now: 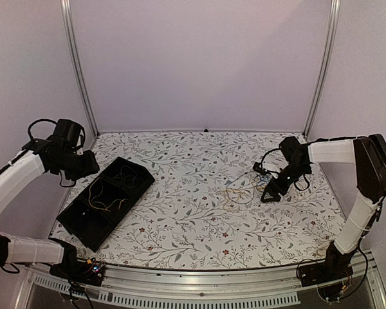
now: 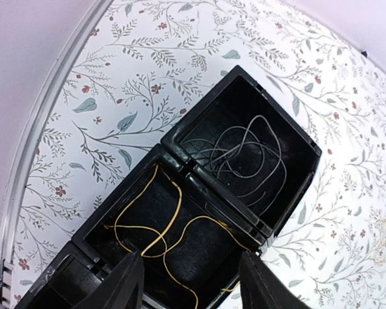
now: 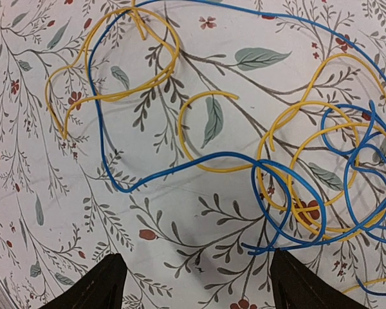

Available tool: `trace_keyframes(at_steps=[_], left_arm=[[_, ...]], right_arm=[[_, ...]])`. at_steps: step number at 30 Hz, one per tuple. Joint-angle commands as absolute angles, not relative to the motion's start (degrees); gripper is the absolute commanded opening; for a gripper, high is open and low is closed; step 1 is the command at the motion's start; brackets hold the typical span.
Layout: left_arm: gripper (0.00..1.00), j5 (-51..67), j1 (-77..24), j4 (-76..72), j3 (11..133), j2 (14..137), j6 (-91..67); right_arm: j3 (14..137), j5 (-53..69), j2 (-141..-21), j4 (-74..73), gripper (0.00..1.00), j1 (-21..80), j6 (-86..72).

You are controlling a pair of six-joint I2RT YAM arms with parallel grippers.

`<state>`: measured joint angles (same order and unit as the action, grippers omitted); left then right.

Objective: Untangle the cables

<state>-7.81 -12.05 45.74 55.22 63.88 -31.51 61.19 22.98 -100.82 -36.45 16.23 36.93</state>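
Note:
A tangle of thin blue cable [image 3: 174, 168] and yellow cable [image 3: 216, 169] lies in loose loops on the floral table, seen as a faint bundle [image 1: 241, 191] in the top view. My right gripper [image 3: 199, 284] [image 1: 271, 192] hovers just over its near edge, open, with nothing between the fingers. A black divided tray [image 2: 280, 125] [image 1: 71, 228] holds a yellow cable [image 2: 161, 235] in its middle compartment and a dark cable [image 2: 248, 154] in the far one. My left gripper [image 2: 190, 286] [image 1: 93, 165] hangs above the tray, open and empty.
The tray lies diagonally at the table's left side. Metal frame posts [image 1: 80, 71] stand at the back corners against pale walls. A thick black arm cable [image 1: 265, 159] loops beside the right wrist.

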Motion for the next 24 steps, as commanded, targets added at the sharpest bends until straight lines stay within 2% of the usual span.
trace_keyframes(at_steps=[1, 8, 13, 19, 24], left_arm=[[0.50, -8.8, -12.0, 51.8, 56.7, 64.6, -31.2], [0.48, -8.1, -12.0, 57.5, 52.8, 64.0, -32.8], [0.35, -4.8, -12.0, 53.9, 48.4, 64.4, -33.0], [0.00, -3.6, -12.0, 49.4, 47.0, 67.9, -31.8], [0.00, -3.3, -12.0, 41.5, 46.5, 69.6, -31.3]], right_arm=[[62.2, 23.0, -100.4, -37.1, 0.81, 16.7, 37.4], [62.1, 23.0, -99.6, -37.2, 0.81, 16.8, 37.5], [62.2, 23.1, -100.0, -37.3, 0.81, 16.9, 37.7], [62.2, 23.1, -100.3, -37.3, 0.81, 17.1, 37.7], [62.2, 22.8, -100.3, -37.2, 0.81, 17.1, 37.6]])
